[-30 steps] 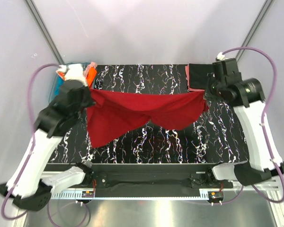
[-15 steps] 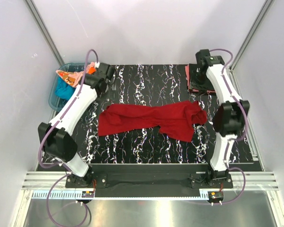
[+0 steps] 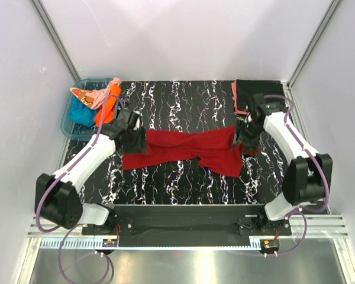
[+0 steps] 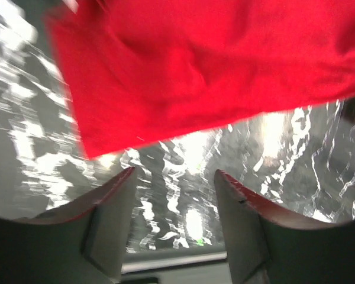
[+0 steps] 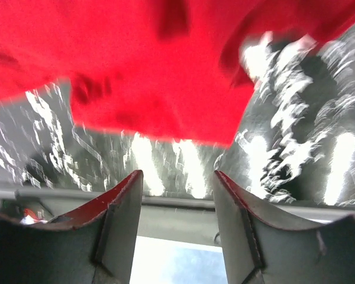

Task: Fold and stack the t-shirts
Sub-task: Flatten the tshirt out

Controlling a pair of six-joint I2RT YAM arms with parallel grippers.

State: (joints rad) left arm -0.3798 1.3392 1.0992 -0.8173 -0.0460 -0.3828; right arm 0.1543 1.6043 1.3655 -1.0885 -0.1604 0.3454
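A dark red t-shirt (image 3: pixel 189 148) lies crumpled in a long band across the middle of the table. My left gripper (image 3: pixel 135 139) hovers over its left end, open and holding nothing. In the left wrist view the red cloth (image 4: pixel 213 71) lies beyond the left gripper (image 4: pixel 174 171), clear of the fingers. My right gripper (image 3: pixel 247 134) is over the shirt's right end, also open. The right wrist view shows the red cloth (image 5: pixel 154 71) past the empty right gripper (image 5: pixel 177 173). A folded black t-shirt (image 3: pixel 251 93) rests on a salmon pink one (image 3: pixel 234 94) at the back right.
A blue plastic tub (image 3: pixel 94 80) at the back left corner holds teal (image 3: pixel 80 112), orange (image 3: pixel 108 109) and pale peach (image 3: pixel 89 94) t-shirts. Grey walls close in on both sides. The table's near edge has a metal rail (image 3: pixel 189 222).
Both grippers let go of the dark red t-shirt, which dropped from being stretched in the air onto the table. The arms swung back, then came down over its two ends.
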